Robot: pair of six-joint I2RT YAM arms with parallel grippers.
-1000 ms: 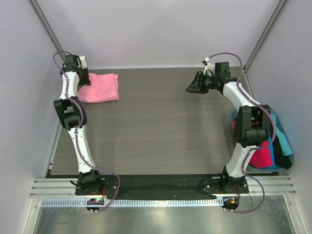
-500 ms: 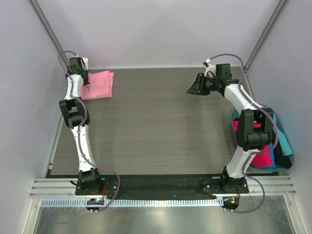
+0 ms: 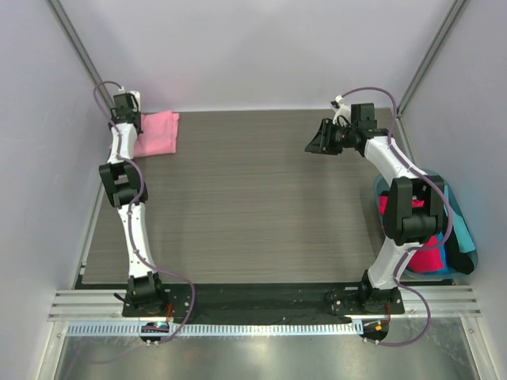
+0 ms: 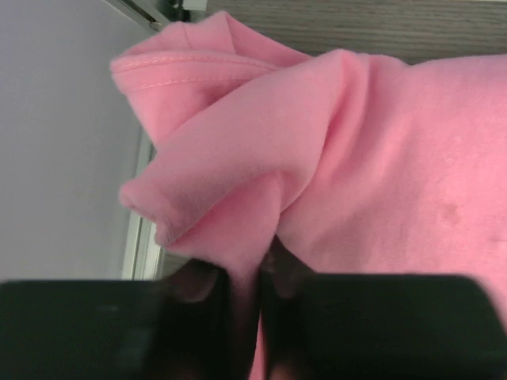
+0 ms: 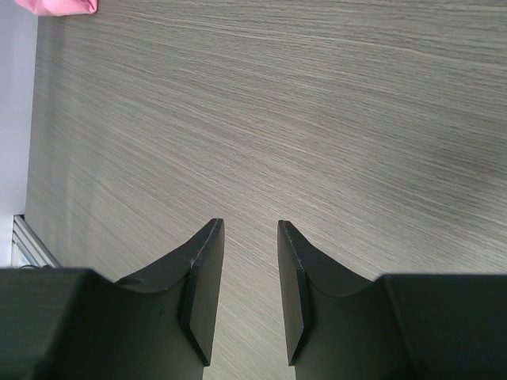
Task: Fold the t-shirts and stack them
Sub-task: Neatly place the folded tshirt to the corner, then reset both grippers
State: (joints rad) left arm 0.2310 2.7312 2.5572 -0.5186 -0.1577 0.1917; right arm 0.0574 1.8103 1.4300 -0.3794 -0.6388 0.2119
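Observation:
A folded light pink t-shirt [image 3: 157,133] lies at the table's back left corner, with bunched folds filling the left wrist view [image 4: 380,158]. My left gripper [image 3: 131,119] [image 4: 257,277] is shut on a pinch of its cloth at the shirt's left edge. My right gripper [image 3: 315,141] [image 5: 249,229] hovers open over bare table at the back right, nothing between its fingers. A corner of the pink shirt [image 5: 63,6] shows far off in the right wrist view. More t-shirts, a hot pink one [image 3: 424,253] and dark ones [image 3: 458,257], sit in a heap at the right.
A light-blue tub [image 3: 467,233] holding the heap of shirts stands on the table at its right edge, beside the right arm. Grey walls close the back and sides. A metal rail [image 3: 253,305] runs along the near edge.
My left gripper has pulled the light pink shirt left and back toward the corner. The right gripper has barely shifted.

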